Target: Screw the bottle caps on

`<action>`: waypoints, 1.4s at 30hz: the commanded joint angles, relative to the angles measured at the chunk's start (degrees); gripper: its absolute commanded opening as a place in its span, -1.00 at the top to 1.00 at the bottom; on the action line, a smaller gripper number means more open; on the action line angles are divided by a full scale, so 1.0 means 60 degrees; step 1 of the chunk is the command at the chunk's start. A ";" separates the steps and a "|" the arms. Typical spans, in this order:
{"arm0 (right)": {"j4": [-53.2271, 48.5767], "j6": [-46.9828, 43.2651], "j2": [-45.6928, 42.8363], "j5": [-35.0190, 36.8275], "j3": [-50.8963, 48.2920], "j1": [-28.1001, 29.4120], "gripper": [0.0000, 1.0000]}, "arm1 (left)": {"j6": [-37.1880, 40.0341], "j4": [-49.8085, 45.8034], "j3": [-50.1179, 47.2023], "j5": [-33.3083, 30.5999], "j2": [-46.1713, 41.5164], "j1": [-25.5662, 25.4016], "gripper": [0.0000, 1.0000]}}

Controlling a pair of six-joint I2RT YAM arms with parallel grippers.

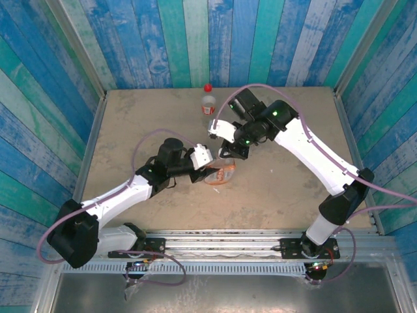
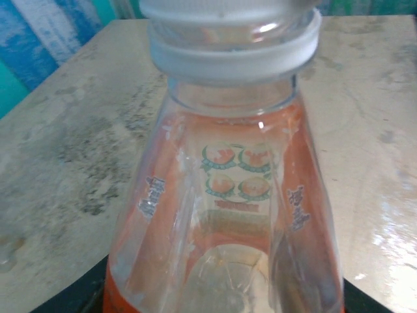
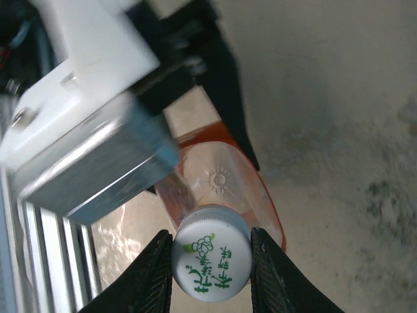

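Note:
The wider orange-labelled bottle (image 1: 223, 175) stands near the table's middle, and my left gripper (image 1: 206, 169) is around its body from the left. In the left wrist view this bottle (image 2: 221, 215) is very close, with the white cap (image 2: 228, 13) on its neck. From above, my right gripper (image 3: 210, 231) is shut on that white cap (image 3: 212, 261), which has green print; one black finger (image 3: 153, 280) presses each side. In the top view the right gripper (image 1: 229, 155) hangs over the bottle's top. The slim bottle (image 1: 208, 102) stands at the back with the red cap (image 1: 208, 87) on it.
The beige table (image 1: 130, 124) is walled by blue and teal painted planks on three sides. A metal rail (image 1: 221, 238) runs along the near edge by the arm bases. The left wrist's white camera block (image 3: 85, 91) is close beside the right gripper.

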 commanded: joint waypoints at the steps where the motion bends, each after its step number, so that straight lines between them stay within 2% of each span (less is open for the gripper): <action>1: 0.0223 0.3703 -0.0011 0.1355 -0.0233 0.0253 0.71 | -0.0441 0.1135 0.0128 -0.1062 0.0059 0.0028 -0.05; 6: 0.0112 0.7980 -0.0272 0.2386 -0.1015 0.0412 0.84 | -0.0394 0.1307 0.0195 -0.1899 0.0331 -0.0058 -0.04; 8: 0.0141 0.9149 -0.0457 0.2304 -0.1396 0.0414 0.89 | -0.0202 0.1313 0.0156 -0.2297 0.0323 -0.0173 -0.04; 10: 0.0127 0.9636 -0.0511 0.2316 -0.1633 0.0414 0.92 | -0.0030 0.1274 0.0132 -0.2551 0.0293 -0.0292 -0.04; 13: 0.0217 0.9475 -0.0585 0.2383 -0.1738 0.0400 0.73 | -0.0028 0.1384 0.0039 -0.2453 0.0297 -0.0312 -0.05; 14: 0.0338 0.9077 -0.0659 0.2209 -0.1698 0.0399 0.60 | -0.0001 0.1346 0.0008 -0.2295 0.0281 -0.0308 -0.05; 17: 0.1029 0.7050 -0.1064 0.1346 -0.1700 0.0371 -0.04 | 0.0153 0.1194 -0.0099 -0.1691 0.0199 -0.0311 -0.05; 18: 0.1206 0.6307 -0.1257 0.1186 -0.1743 0.0328 -0.16 | 0.0189 0.1183 -0.0153 -0.1462 0.0155 -0.0311 -0.05; 20: 0.1410 0.5100 -0.1652 0.1106 -0.1867 0.0203 -0.26 | 0.0350 0.0958 -0.0153 -0.0989 0.0129 -0.0304 -0.06; 26: 0.1690 0.1180 -0.2769 0.0927 -0.2360 -0.0099 -0.27 | 0.0904 -0.0337 0.0071 -0.0125 0.0079 -0.0487 -0.06; 30: 0.1461 -0.1778 -0.3112 -0.0426 -0.2491 -0.0087 -0.37 | 0.1034 -0.0811 0.0135 0.0529 -0.0175 -0.0514 -0.06; 32: 0.1084 -0.2955 -0.3059 -0.0593 -0.2345 -0.0057 -0.41 | 0.1185 -0.1229 0.0315 0.1133 -0.0201 -0.0514 -0.03; 37: -0.0252 -0.4375 -0.2279 -0.0763 -0.1613 -0.0041 -0.33 | 0.1278 -0.1778 0.0655 0.1500 -0.0249 -0.0517 -0.03; 42: -0.0679 -0.4679 -0.1649 -0.0883 -0.1262 0.0014 -0.26 | 0.1403 -0.1868 0.0718 0.1489 -0.0391 -0.0513 -0.03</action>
